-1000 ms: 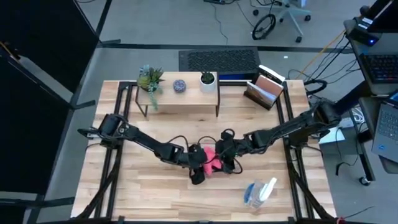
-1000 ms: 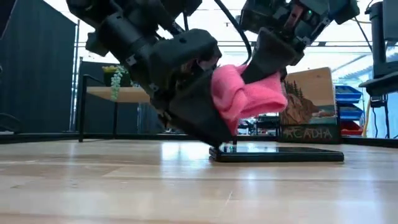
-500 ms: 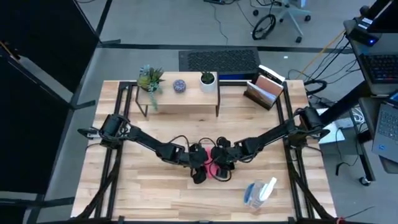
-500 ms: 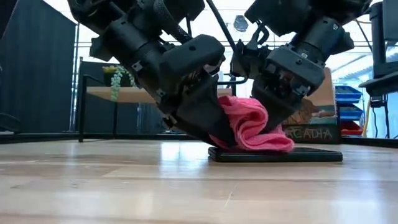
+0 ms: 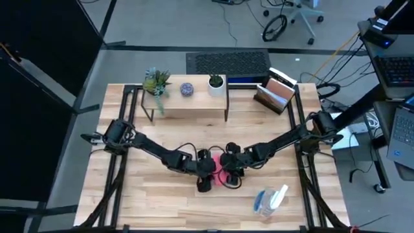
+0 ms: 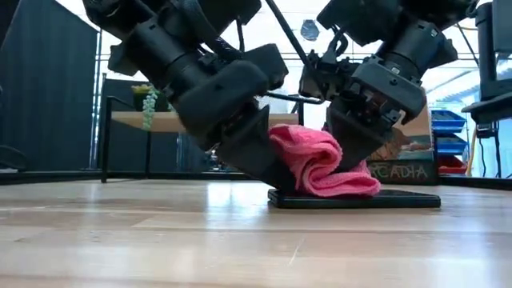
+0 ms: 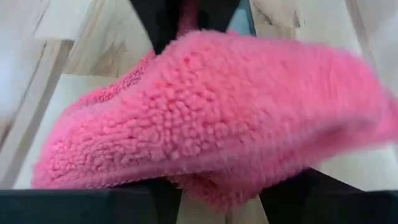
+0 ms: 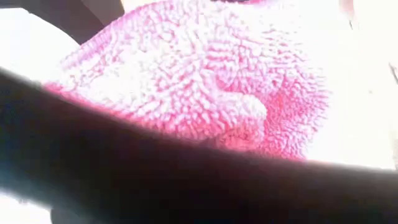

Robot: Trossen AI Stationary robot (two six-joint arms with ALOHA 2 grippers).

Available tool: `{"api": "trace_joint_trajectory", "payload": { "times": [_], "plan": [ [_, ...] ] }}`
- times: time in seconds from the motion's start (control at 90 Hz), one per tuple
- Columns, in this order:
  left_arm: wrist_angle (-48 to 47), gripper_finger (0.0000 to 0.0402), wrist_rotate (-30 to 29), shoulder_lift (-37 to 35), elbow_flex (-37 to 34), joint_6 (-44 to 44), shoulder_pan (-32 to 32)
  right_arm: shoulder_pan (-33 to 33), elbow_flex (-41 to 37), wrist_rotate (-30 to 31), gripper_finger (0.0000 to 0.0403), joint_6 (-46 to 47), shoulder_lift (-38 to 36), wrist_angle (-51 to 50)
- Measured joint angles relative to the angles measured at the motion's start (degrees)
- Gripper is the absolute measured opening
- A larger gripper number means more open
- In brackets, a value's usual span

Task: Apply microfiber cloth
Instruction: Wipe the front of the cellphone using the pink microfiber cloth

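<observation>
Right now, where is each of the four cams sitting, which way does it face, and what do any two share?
High: overhead, straight down on the table; both arms meet mid-table.
Low: table height, level across; left claw holds the smartphone and right claw presses the microfiber cloth onto it.
Left wrist: on the left arm, cloth fills it, own dark fingers at the edge.
Right wrist: on the right arm, close on the cloth.
Shared: every view shows the pink cloth.

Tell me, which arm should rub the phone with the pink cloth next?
Probably the right. Its gripper presses down on the cloth right over the phone. The left gripper comes in low at the phone's end, holding the phone, so it looks better for steadying.
</observation>
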Motion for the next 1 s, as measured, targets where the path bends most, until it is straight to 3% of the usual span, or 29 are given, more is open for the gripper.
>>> {"api": "trace_joint_trajectory", "payload": {
  "times": [0.144,0.656,0.789,1.0],
  "plan": [
    [-0.6,0.0164,0.0,0.8,0.1,0.4,0.0,0.2,0.1,-0.3,0.0004,-0.4,-0.5,-2.7],
    [-0.8,0.0164,0.1,1.5,0.0,-0.8,-0.2,1.4,-0.4,-0.3,0.0004,-0.8,-12.8,-36.6],
    [-0.4,0.0164,0.2,1.5,0.0,-0.8,-0.2,1.3,-0.2,0.1,0.0004,-0.7,-15.8,-31.2],
    [-0.2,0.0164,0.2,1.5,0.0,-0.9,-0.2,1.1,0.2,5.9,0.0004,-4.5,-15.1,-6.8]
  ]
}}
